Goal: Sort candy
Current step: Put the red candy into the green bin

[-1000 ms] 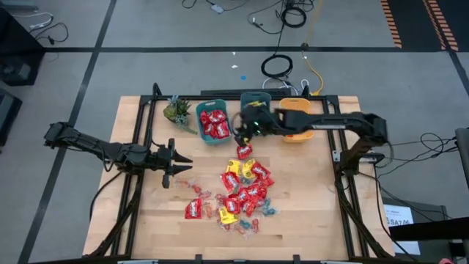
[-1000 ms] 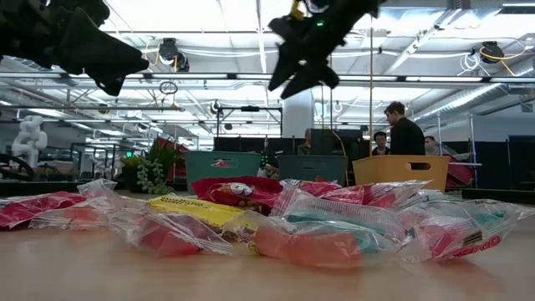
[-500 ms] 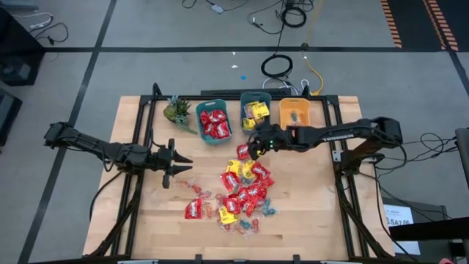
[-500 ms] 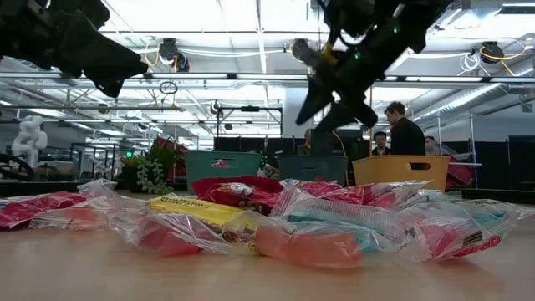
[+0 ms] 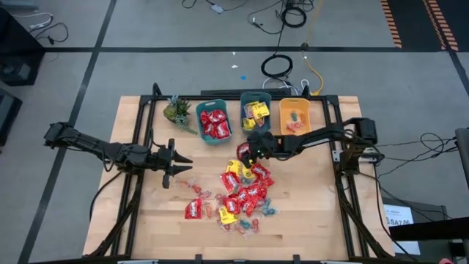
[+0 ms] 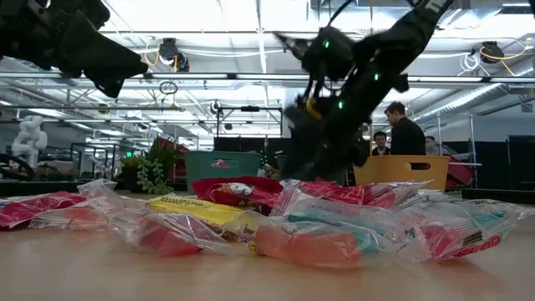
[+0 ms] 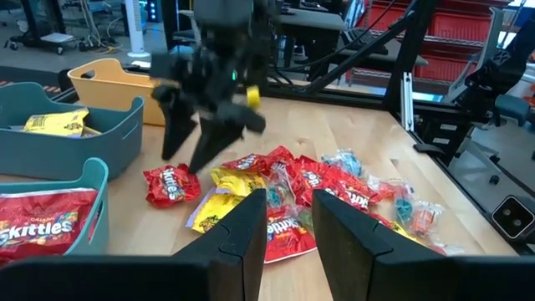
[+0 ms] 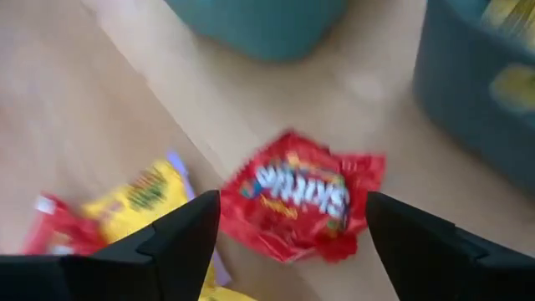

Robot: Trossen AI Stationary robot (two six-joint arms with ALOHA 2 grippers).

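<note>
A heap of candy [image 5: 245, 187], red and yellow packets with small twist-wrapped pieces, lies on the wooden table's middle. One red packet [image 8: 305, 196] lies flat at the heap's far end [image 5: 242, 150]. My right gripper [image 8: 292, 201] hangs open just above it, slanting down, one finger on either side and touching nothing; it also shows in the high view [image 5: 249, 152] and in the left wrist view [image 7: 196, 138]. My left gripper [image 7: 290, 226] waits above the table left of the heap [image 5: 182, 163], its fingers a little apart with nothing between them.
Three bins stand in a row at the far edge: a teal one [image 5: 199, 121] with red packets, a teal one [image 5: 244, 110] with yellow packets, and an orange one [image 5: 281, 117] with small pieces. A small green plant [image 5: 176, 110] stands left of them. People stand in the room beyond.
My right gripper has come down from over the bins toward the table's near edge, to just above the red packet at the heap's far end. Its fingers have spread wider on the way. The candy has not moved.
</note>
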